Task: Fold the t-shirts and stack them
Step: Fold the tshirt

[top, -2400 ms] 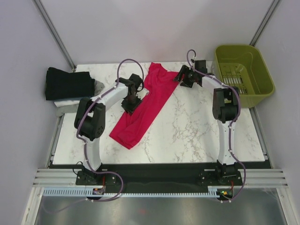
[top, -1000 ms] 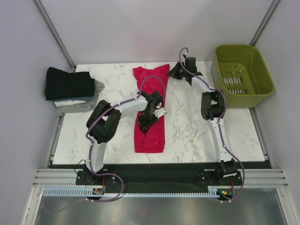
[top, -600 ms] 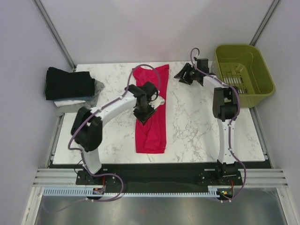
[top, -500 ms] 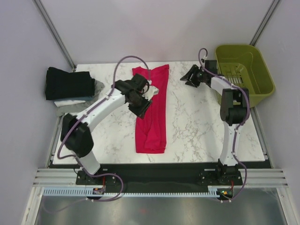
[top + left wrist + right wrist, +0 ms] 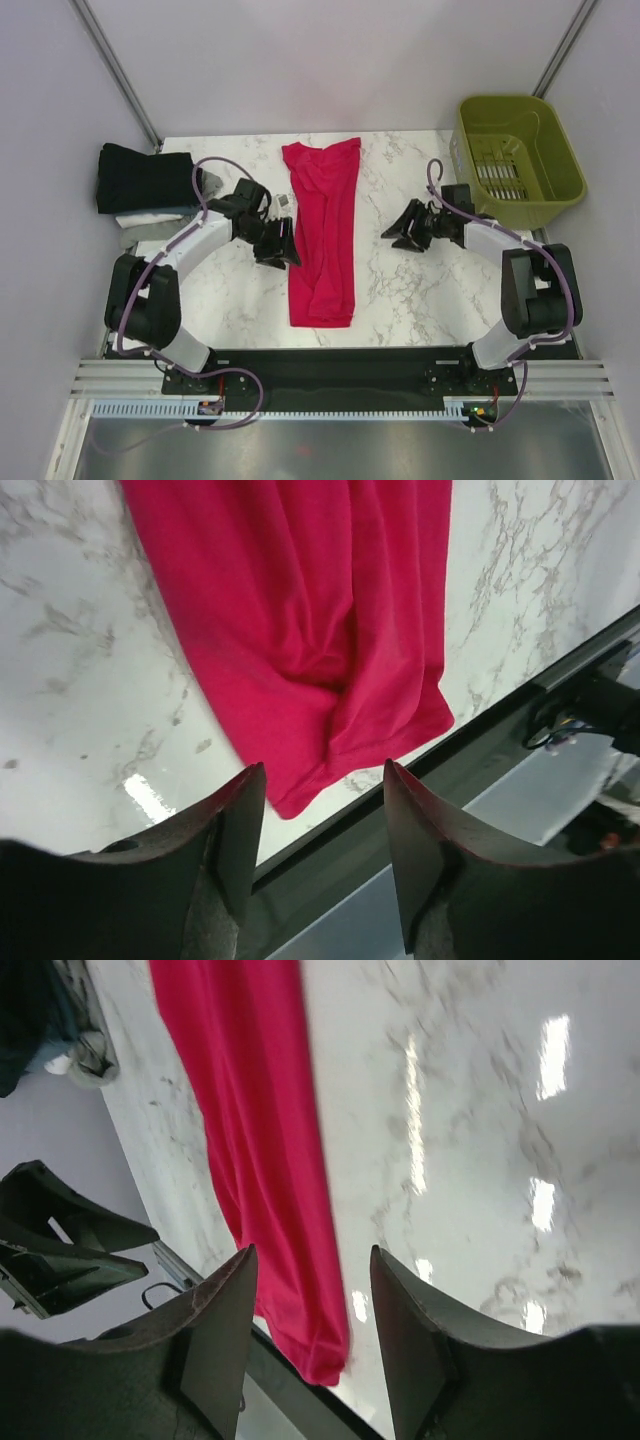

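Marble table [image 5: 420, 290] with a crimson-pink t-shirt [image 5: 322, 235] folded into a long strip.
It lay mid-table, its long axis running from far edge to near edge, wider end far. The left gripper [image 5: 277, 248] hovered just beside its left side and the right gripper [image 5: 400, 228] apart on its right, both with jaws apart and empty. A black t-shirt [image 5: 145, 178] topped the stack at the far left corner.

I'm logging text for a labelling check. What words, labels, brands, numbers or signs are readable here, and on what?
No text can be read in any view.
Pink t-shirt: plain, no print.
Folded black t-shirt: no lettering visible.
Green basket: no lettering visible.
Small white patch on the left wrist: too small to read.
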Robot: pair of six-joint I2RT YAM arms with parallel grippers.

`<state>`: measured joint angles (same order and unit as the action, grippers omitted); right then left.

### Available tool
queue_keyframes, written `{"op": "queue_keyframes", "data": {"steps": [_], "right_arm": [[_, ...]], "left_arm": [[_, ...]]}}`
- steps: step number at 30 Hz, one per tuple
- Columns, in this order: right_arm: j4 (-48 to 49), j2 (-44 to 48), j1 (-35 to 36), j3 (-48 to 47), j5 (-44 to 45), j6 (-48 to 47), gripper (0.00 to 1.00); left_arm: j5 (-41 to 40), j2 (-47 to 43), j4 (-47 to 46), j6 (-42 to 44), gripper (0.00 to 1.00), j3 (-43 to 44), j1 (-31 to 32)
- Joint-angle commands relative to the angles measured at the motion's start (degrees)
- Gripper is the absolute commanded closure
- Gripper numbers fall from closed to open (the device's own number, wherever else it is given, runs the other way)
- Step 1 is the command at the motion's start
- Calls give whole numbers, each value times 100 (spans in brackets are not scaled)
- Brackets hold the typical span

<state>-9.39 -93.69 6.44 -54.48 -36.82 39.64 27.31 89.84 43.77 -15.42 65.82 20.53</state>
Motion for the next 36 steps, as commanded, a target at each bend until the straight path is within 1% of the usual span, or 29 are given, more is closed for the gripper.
{"op": "queue_keyframes", "data": {"steps": [1, 2, 4, 5, 8, 10, 12, 15, 18, 22, 25, 30, 36], "right_arm": [[-98, 377, -20, 753, -360, 202, 44], [-107, 517, 33, 1137, -422, 228, 44], [-55, 632, 155, 1500, -589, 272, 45], [6, 754, 304, 1841, -607, 325, 45], [454, 1036, 630, 2369, -625, 597, 45], [726, 1159, 762, 2547, -607, 852, 45], [789, 1221, 982, 2705, -564, 931, 44], [850, 1046, 1280, 2680, -554, 976, 44], [895, 616, 1571, 2408, -528, 1020, 44], [1246, 10, 1852, 2065, -484, 1230, 44], [1404, -201, 2071, 1915, -467, 1327, 44], [1466, -316, 2248, 1888, -484, 1424, 44], [1220, -264, 2257, 1888, -467, 1336, 44]], "left_arm": [[1092, -309, -1045, -1392, 41, -822, -41], [1144, -344, -1054, -1446, 41, -982, -41], [1136, -502, -1037, -1464, 42, -1429, -58], [1127, -555, -1054, -1560, 42, -1580, -67], [1022, -757, -1230, -1867, 43, -2151, -102], [961, -915, -1309, -1938, 44, -2476, -102], [803, -1029, -1327, -2017, 44, -2696, -120], [601, -1118, -1371, -2061, 44, -2864, -120], [504, -1118, -1537, -2202, 44, -3110, -146], [477, -908, -1836, -2457, 43, -3312, -155], [451, -644, -2134, -2641, 43, -3348, -164], [459, -293, -2469, -2808, 43, -3269, -155], [442, -239, -2408, -2853, 43, -3295, -155]]}}
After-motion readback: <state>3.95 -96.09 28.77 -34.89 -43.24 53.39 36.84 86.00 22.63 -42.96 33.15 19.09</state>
